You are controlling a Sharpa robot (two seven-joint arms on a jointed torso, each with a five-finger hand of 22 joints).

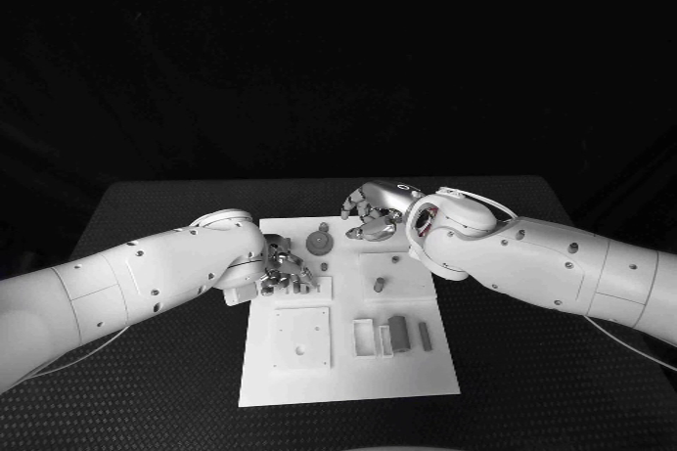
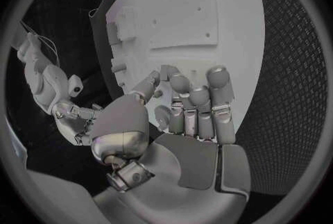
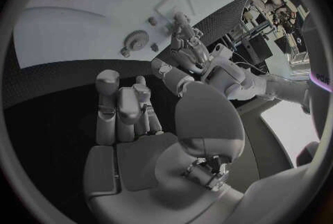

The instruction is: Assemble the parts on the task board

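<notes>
A black table [image 1: 169,353] carried the white task board [image 1: 424,368], which lay flat at its middle. The board's far end sat under the left hand [image 1: 283,272] and just below the right hand [image 1: 374,211].

Both smooth white plastic arms, the left arm [image 1: 127,280] and the right arm [image 1: 543,260], are built of rounded shell segments dotted with small dark screw holes. Each ends in a silver metal hand, left hand [image 1: 283,271] and right hand [image 1: 374,211], with jointed, grey-padded fingers [image 2: 208,118]. A thin pale cable loops around the right wrist.
</notes>
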